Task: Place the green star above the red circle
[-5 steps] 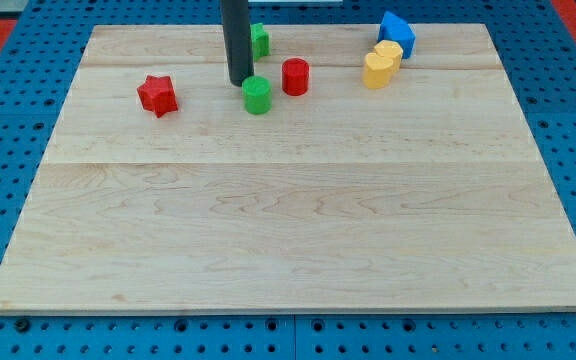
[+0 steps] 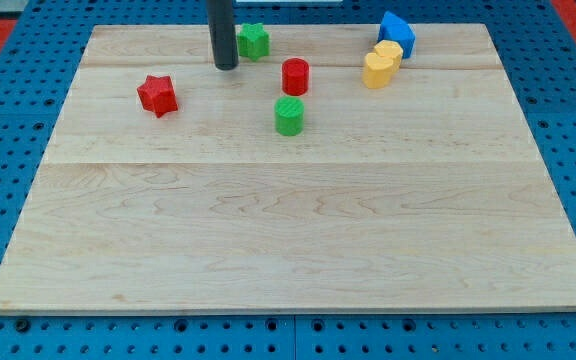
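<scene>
The green star [image 2: 253,40] lies near the view's top, left of centre on the wooden board [image 2: 288,220]. The red circle [image 2: 295,76] stands below and to the right of it. My tip [image 2: 225,67] is down on the board just left of and slightly below the green star, with a small gap between them, and left of the red circle. A green circle [image 2: 289,116] stands just below the red circle.
A red star [image 2: 157,95] lies at the view's left. A blue block [image 2: 396,31] and two yellow blocks [image 2: 381,64] sit close together at the view's top right. A blue pegboard surrounds the board.
The green circle has slid down and right, from left of the red circle to below it. My tip has moved up and left, uncovering the green star.
</scene>
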Robot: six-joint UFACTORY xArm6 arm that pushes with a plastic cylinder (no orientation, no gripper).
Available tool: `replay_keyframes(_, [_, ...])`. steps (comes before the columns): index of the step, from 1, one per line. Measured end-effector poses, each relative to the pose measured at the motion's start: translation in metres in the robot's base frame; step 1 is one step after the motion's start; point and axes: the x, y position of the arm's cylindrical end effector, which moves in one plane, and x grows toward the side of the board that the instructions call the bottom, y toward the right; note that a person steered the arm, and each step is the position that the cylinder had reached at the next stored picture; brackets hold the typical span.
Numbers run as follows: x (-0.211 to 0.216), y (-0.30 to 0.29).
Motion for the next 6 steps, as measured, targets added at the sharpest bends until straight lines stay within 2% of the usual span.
replay_keyframes(1, [-0.035, -0.026])
replay_keyframes(2, [-0.046, 0.004])
replay_keyframes(3, [-0.038, 0.05])
replay_keyframes(5, [-0.03, 0.095])
replay_keyframes(6, [-0.058, 0.053])
